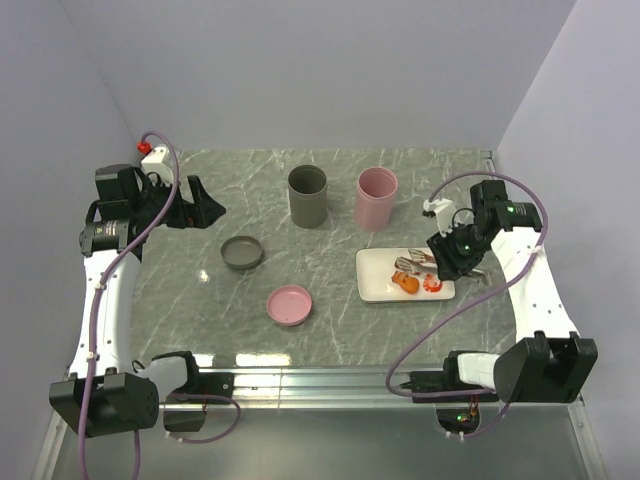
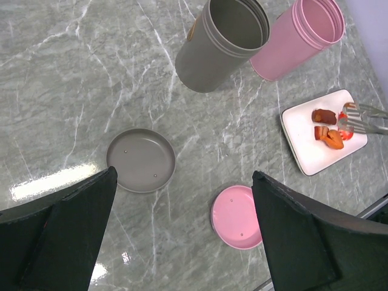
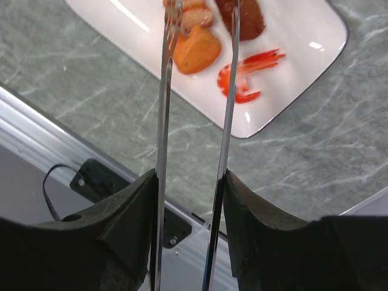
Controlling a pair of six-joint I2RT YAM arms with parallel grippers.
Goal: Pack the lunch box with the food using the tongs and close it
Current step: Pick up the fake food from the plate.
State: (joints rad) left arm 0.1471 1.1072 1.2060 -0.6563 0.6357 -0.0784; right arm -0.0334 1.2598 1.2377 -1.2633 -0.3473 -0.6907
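1. The right gripper (image 3: 191, 200) clasps the grey metal tongs (image 3: 163, 121) by their handle end, one pad pressed on each arm
2. The two arms of the tongs stand apart and reach out over the white rectangular plate (image 3: 297, 36), which sits by the table's right edge
3. An orange fried piece (image 3: 195, 51) lies between the arms; a red-orange shrimp (image 3: 242, 76) lies just outside them and a brown piece (image 3: 248, 15) is under one arm, all on the plate
4. The tong tips run out of the wrist view, so I cannot tell whether they touch any food
5. The left gripper (image 2: 182, 176) hangs with jaws spread wide, holding nothing, above the table's left side
6. A grey container (image 1: 307, 195) and a pink container (image 1: 375, 198) stand uncovered side by side near the far edge
7. The grey lid (image 1: 242, 252) and pink lid (image 1: 289, 304) lie on the table, nearer the front edge
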